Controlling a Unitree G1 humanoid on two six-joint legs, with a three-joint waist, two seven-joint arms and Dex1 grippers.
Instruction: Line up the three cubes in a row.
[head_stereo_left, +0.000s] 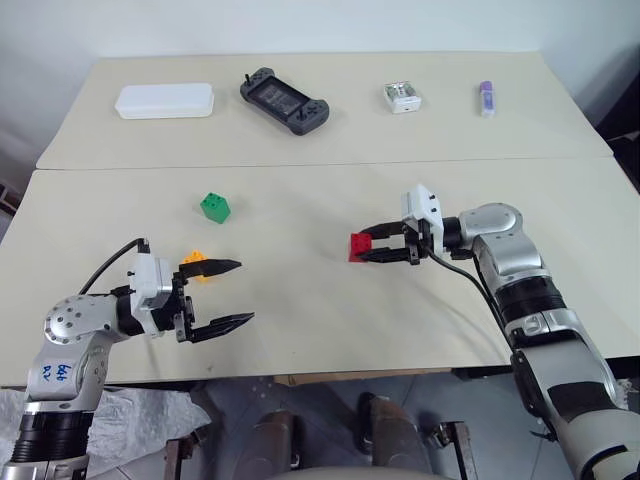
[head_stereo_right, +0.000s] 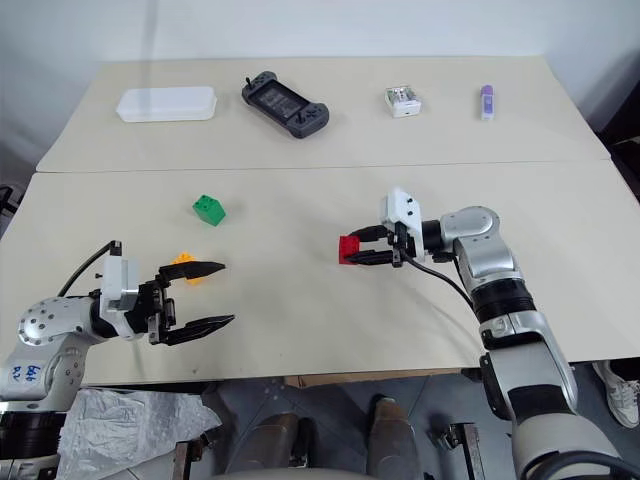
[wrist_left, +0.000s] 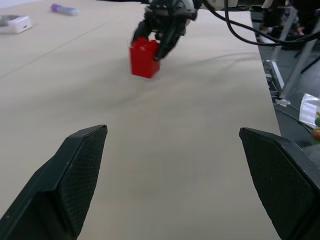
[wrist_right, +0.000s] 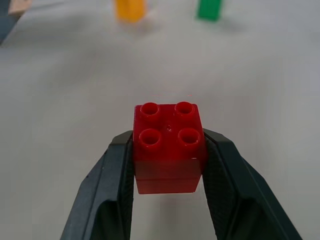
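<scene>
- My left gripper (head_stereo_left: 233, 293) hovers over the near left part of the desk (head_stereo_left: 300, 330) with its jaws spread wide and nothing between them.
- The yellow-orange cube (head_stereo_left: 197, 266) sits just beyond that gripper, partly covered by its upper finger in the head views, so I cannot tell whether they touch.
- The green cube (head_stereo_left: 215, 207) stands alone farther toward the desk's far edge, a little to the right of the yellow-orange one and apart from it.
- My right gripper (head_stereo_left: 367, 248) reaches in from the right, jaws clenched on the red cube (wrist_right: 168, 147), studs up, around the middle of the desk and well apart from the other two.
- I judge the row not formed yet: the three cubes make a loose triangle, and only the red one is in hand. All the lining-up is still left.
- I cannot tell whether the red cube rests on the desk or is lifted just clear of it.
</scene>
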